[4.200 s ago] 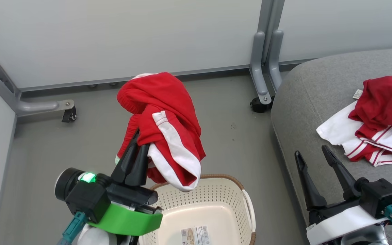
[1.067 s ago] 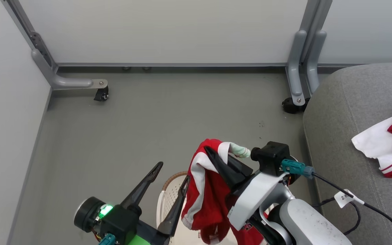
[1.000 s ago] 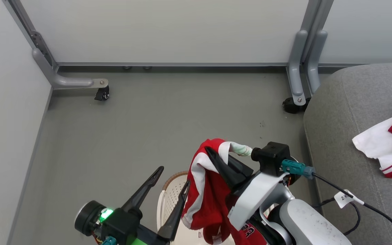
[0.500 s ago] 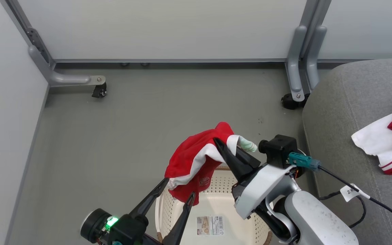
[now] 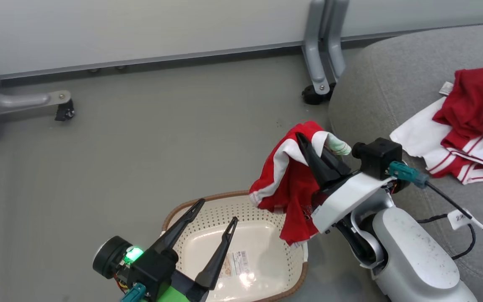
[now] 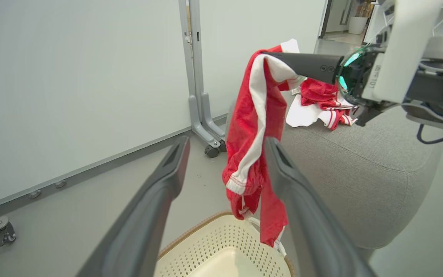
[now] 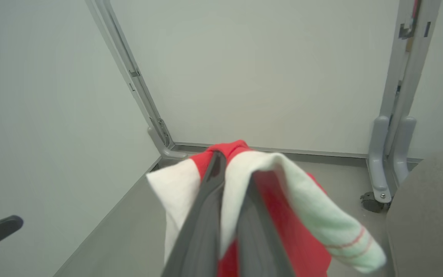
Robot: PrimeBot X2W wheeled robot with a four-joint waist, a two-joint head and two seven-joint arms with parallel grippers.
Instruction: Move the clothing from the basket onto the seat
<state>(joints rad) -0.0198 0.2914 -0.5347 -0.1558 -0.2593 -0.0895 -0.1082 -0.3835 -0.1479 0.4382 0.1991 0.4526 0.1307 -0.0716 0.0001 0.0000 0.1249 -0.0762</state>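
Through the head camera, my right gripper [image 5: 302,140] is clamped tight on a red garment [image 5: 285,188] with a white side stripe, pinching it near its top fold. The cloth hangs long and narrow from the jaws, its long axis running straight down. Its lowest hem dangles over the right rim of the basket [image 5: 220,196]. The basket is a cream perforated tub with a brown rim, standing on the grey floor [image 5: 141,138]. Its bottom looks bare apart from a label sticker [image 5: 235,262]. My left gripper [image 5: 218,209] hovers over the basket with its jaws spread wide, holding nothing, just left of the hanging cloth.

The seat [image 5: 392,79], a large grey fabric cushion with a rounded edge, lies to the right of the right gripper and close to that arm. A crumpled red-and-white top [image 5: 472,109] already lies on it, farther right.

As I judge it, the coming move turns on one relation: the seat is rightward of the held cloth. The right arm is the nearer one, and it has the grip. The trailing hem hangs low, so it would need to clear the cushion's side on the way across, or it may drag or snag there.
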